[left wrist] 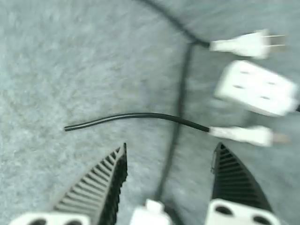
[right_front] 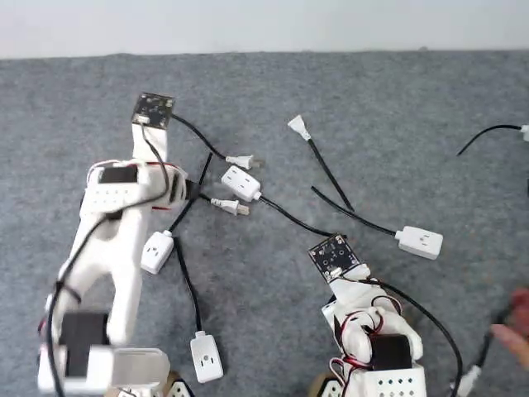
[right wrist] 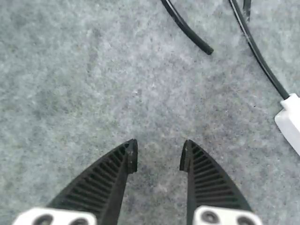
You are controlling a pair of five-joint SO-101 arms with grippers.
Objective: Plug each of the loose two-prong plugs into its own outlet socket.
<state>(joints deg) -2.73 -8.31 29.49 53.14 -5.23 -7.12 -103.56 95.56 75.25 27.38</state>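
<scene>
— Where grey felt covers the counter, what lies behind it?
— Pale wall along the far edge.
— Left end effector?
— Jaws wide, holding nothing. Just ahead lies a two-prong plug on its black cord. Beyond it are a white outlet socket and a second plug.
— Right end effector?
— Jaws narrower, empty, over bare felt. Another outlet socket lies near, apart from it.

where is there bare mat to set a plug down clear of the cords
Free: the far-left strip of mat beside the left arm; the patch between the far plug and the right-edge cord; the patch between the nearest outlet socket and the right arm. Crowded: two plugs, a socket and crossing cords by the left end effector.
</scene>
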